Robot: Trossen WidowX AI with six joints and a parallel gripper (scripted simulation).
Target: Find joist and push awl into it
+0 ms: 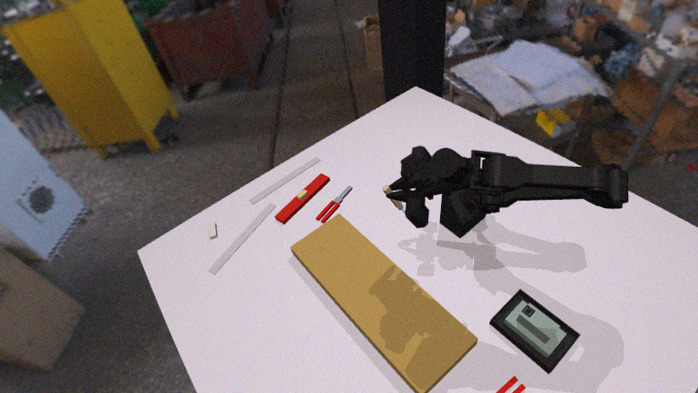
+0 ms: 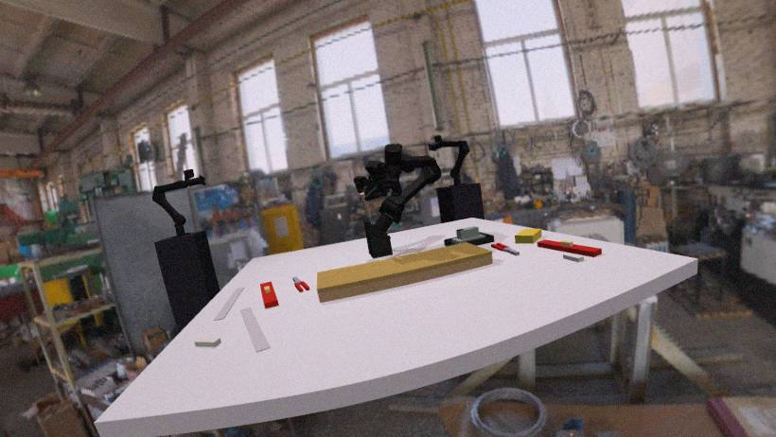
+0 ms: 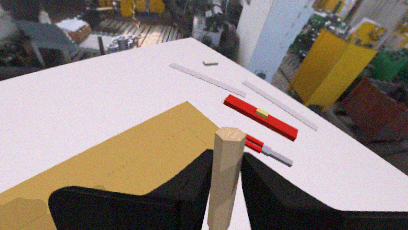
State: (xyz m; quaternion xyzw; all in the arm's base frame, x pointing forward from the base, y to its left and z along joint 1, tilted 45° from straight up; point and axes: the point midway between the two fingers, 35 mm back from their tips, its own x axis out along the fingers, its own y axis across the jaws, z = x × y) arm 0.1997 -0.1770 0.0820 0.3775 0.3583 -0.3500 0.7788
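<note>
My gripper [image 1: 392, 193] [image 3: 226, 157] is shut on the awl's wooden handle. The awl [image 3: 226, 175] [image 1: 397, 202] is held up in the air beside the arm's base, off the panel; its handle end points up in the wrist view, and its tip is out of that view. The floor panel [image 1: 356, 282] [image 2: 401, 272] [image 3: 150, 145] lies flat on the table, with the arm's shadow on it. The grey-green stud finder [image 1: 537, 327] [image 2: 467, 233] lies in the black tray [image 1: 505, 310] [image 2: 486, 238]. The joist is hidden.
A red level [image 1: 312, 186] [image 2: 269, 295] [image 3: 275, 125], red-handled pliers [image 1: 334, 202] [image 2: 300, 284] [image 3: 270, 152], two pale strips and a small pale block lie past one panel end. Another level [image 2: 583, 250], more pliers [image 2: 504, 249] and a yellow block [image 2: 528, 235] lie past the other.
</note>
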